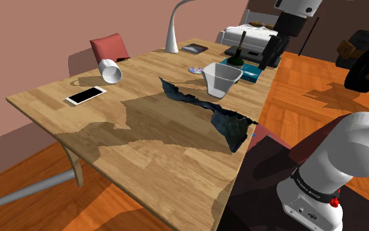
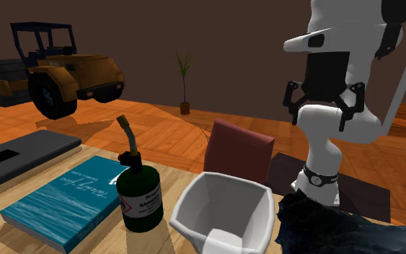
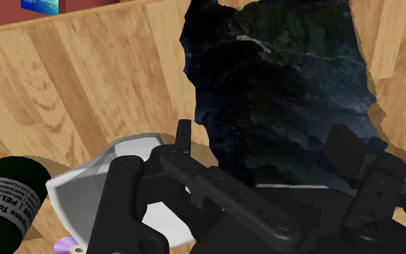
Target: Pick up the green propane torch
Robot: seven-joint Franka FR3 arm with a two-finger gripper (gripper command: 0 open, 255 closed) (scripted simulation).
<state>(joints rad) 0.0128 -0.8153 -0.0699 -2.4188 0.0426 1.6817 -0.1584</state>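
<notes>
**Gripper** (image 3: 264, 141): released. Its two black fingers (image 3: 183, 137) stand apart and clasp nothing. Past the gap lies a dark crumpled sheet (image 3: 280, 65) on the wooden table (image 1: 143, 151). In the shoulder view the gripper hangs above the table's right edge, towards the far end.

**Target:** beside the fingers sits a white container (image 3: 93, 184), and beyond it the green torch (image 2: 140, 191). The torch is upright, with a dark green body and a bent brass nozzle, and it is clear of the gripper. In the second exterior view it stands between a teal book (image 2: 57, 198) on its left and the container on its right, just beside both. Whether it touches the book cannot be told.

**Likely hazards:**
- The torch is tall on a narrow base, so a finger brushing the nozzle or one side of the body could tip it.
- A closing finger may catch the container's rim and shove the container into the torch.
- The round, smooth body could slip if it is clamped off-centre.
- Once toppled, the torch could roll towards the table's right edge, which is near it.

**Free room:**
- Space above the torch is open, which favours a descent from above.
- The sides are crowded by the book and the container.
- The lamp (image 1: 176, 26) stands well apart, to the shoulder view's left.
</notes>
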